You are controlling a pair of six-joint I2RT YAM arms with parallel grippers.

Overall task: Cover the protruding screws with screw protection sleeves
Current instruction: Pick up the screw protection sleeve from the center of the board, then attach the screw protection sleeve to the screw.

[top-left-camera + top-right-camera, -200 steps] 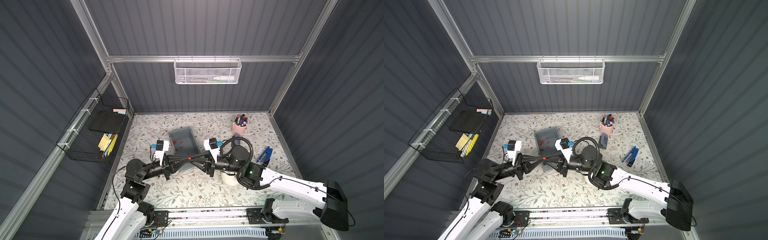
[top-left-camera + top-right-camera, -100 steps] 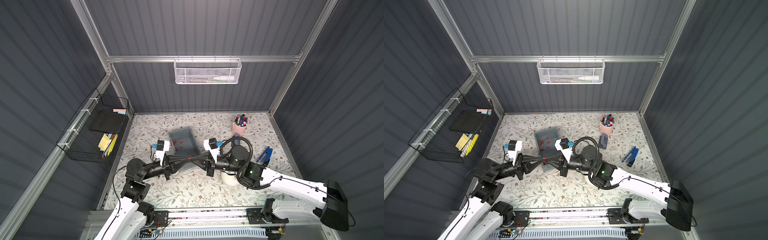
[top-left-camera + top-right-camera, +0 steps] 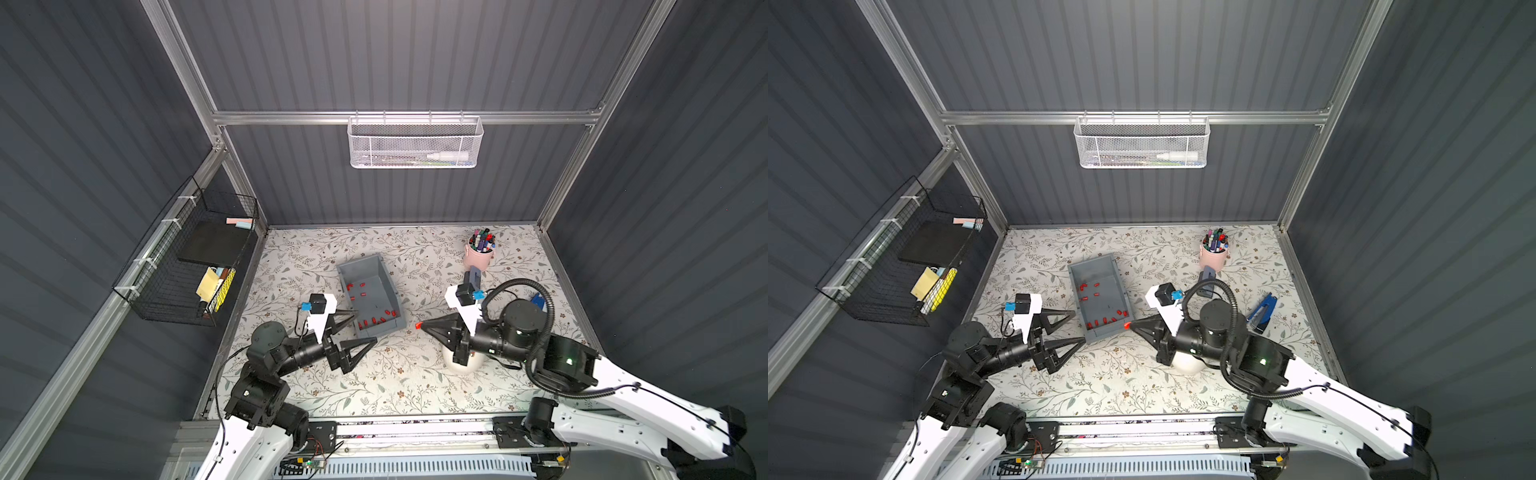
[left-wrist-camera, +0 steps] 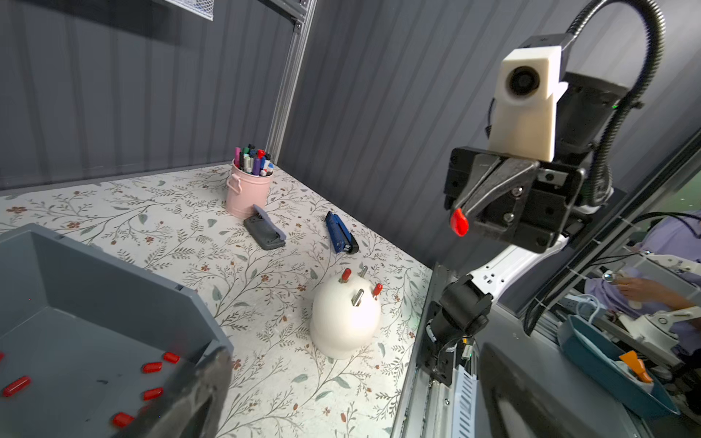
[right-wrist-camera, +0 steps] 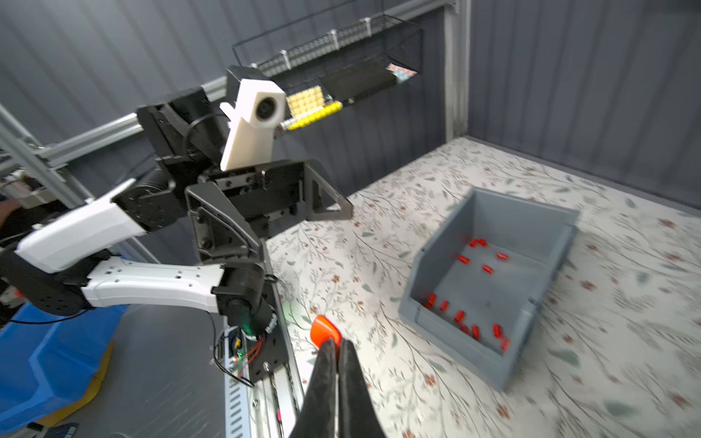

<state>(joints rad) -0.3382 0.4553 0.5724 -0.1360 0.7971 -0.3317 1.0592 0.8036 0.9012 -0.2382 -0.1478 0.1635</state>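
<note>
My right gripper (image 3: 423, 326) is shut on a red screw protection sleeve (image 5: 325, 332), which sticks out past its tips, above the table beside the grey bin (image 3: 358, 262). My left gripper (image 3: 363, 327) stands wide open and empty at the bin's near left corner, a hand's width from the right one. More loose red sleeves (image 3: 376, 320) lie in the bin. The white dome (image 4: 345, 322) sits under my right arm. Two of its protruding screws (image 4: 357, 297) are bare. The other two carry red sleeves (image 4: 345, 275).
A pink cup of marker pens (image 3: 479, 255) stands at the back right, with a dark grey case (image 3: 473, 276) in front of it and a blue stapler (image 3: 1262, 311) to the right. A black wire basket (image 3: 187, 266) hangs on the left wall.
Both grippers met tip to tip on the red sleeve earlier. The left one has opened and drawn back left; the right one has closed on the sleeve and pulled away right.
</note>
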